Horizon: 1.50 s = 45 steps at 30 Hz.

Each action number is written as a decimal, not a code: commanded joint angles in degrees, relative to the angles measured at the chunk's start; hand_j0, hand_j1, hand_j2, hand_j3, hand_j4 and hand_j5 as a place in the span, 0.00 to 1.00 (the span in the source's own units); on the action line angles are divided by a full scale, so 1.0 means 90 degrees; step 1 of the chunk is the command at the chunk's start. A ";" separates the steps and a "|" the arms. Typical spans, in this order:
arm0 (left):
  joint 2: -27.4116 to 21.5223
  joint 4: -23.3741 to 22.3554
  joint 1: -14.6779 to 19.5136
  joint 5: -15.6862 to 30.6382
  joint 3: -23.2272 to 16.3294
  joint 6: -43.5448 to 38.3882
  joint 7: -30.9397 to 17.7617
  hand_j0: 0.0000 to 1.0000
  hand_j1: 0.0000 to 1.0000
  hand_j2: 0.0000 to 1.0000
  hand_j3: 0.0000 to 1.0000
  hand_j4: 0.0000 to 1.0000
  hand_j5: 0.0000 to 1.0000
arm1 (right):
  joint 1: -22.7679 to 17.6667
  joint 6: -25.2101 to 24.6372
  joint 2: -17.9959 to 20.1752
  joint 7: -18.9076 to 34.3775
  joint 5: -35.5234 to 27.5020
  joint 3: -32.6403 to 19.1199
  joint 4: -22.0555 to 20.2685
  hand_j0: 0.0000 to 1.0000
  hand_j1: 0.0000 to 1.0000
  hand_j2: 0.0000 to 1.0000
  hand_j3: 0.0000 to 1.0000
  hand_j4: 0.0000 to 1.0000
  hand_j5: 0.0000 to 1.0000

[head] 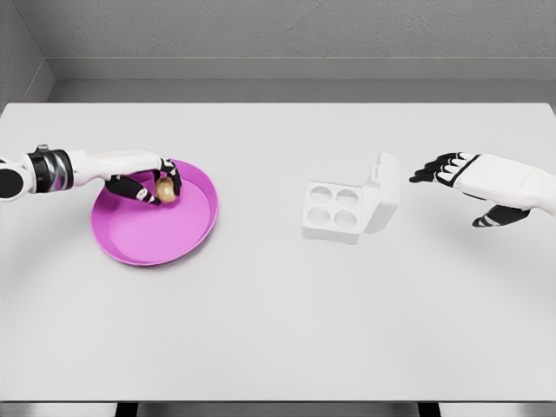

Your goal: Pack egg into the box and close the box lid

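Observation:
A tan egg [166, 191] lies in the upper part of a pink plate [148, 236] at the table's left. My left hand [155, 186] reaches in from the left and its dark fingers curl around the egg. A white egg box [334, 211] with empty round cups sits right of centre, its lid [384, 191] standing open and tilted back on the right side. My right hand [460, 187] hovers to the right of the box, apart from it, fingers spread and holding nothing.
The white table [278, 330] stretches wide in front, with its front edge near the bottom of the view. A grey wall runs behind the table's far edge.

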<state>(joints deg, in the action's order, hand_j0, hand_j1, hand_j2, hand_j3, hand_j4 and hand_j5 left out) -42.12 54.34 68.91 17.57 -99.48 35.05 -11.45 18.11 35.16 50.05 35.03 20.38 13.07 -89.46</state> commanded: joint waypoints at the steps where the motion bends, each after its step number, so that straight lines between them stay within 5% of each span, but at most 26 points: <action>1: -0.0008 0.0027 0.0000 0.0040 0.0047 -0.0006 0.0002 0.45 0.45 0.45 0.45 0.45 0.45 | 0.0000 -0.0018 0.0005 -0.0003 -0.0038 0.0003 -0.0001 1.00 1.00 1.00 1.00 1.00 1.00; 17: 0.0021 0.0164 0.0020 0.0050 0.0594 -0.0006 -0.0007 0.44 0.44 0.44 0.44 0.44 0.44 | 0.0000 -0.0018 0.0005 -0.0003 -0.0028 0.0003 -0.0001 1.00 1.00 1.00 1.00 1.00 1.00; 45: 0.1066 0.0105 0.0020 0.0138 0.0790 -0.0006 -0.0007 0.43 0.43 0.43 0.43 0.43 0.43 | 0.0000 -0.0018 0.0005 -0.0003 -0.0028 0.0003 -0.0001 1.00 1.00 1.00 1.00 1.00 1.00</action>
<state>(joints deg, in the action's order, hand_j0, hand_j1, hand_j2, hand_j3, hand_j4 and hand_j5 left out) -33.13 55.36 69.08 18.40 -92.49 35.07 -11.54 18.11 35.16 50.03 35.03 20.46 13.10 -89.46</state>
